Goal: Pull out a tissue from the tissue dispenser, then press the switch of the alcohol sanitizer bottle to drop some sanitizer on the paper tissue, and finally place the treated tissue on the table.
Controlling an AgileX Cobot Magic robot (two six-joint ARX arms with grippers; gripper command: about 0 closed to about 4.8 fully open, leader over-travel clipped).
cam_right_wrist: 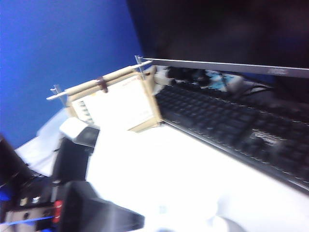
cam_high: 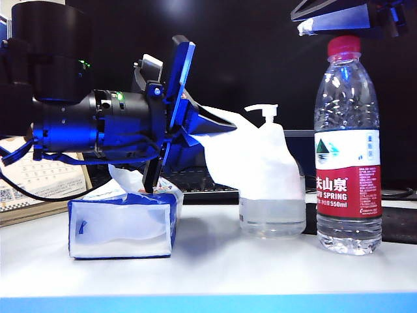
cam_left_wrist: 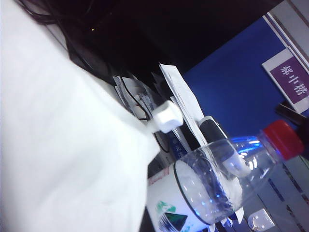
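A white table [cam_high: 215, 274] with a bright blue rim runs across a dark room, a black keyboard [cam_right_wrist: 231, 125] and a desk calendar [cam_right_wrist: 120, 104] lying at the far side. The left arm reaches in level from the left, and the left gripper [cam_high: 218, 127] has its jaws pinched together on the tissue [cam_high: 251, 160], which hangs as a broad sheet draped against the alcohol sanitizer bottle [cam_high: 272, 212] and hides its shoulder. Below the arm at the near left sits the tissue dispenser [cam_high: 124, 225], another sheet poking from its top. A taller water bottle [cam_high: 348, 150] with a red cap stands just right of the sanitizer. Only the dark underside of the right gripper [cam_high: 345, 16] shows at the upper right, just above the water bottle; whether its jaws are apart cannot be told. The white switch [cam_high: 262, 112] rises above the tissue, its nozzle pointing left toward the held sheet; it lies below and left of the right gripper, which looks better placed to press down.
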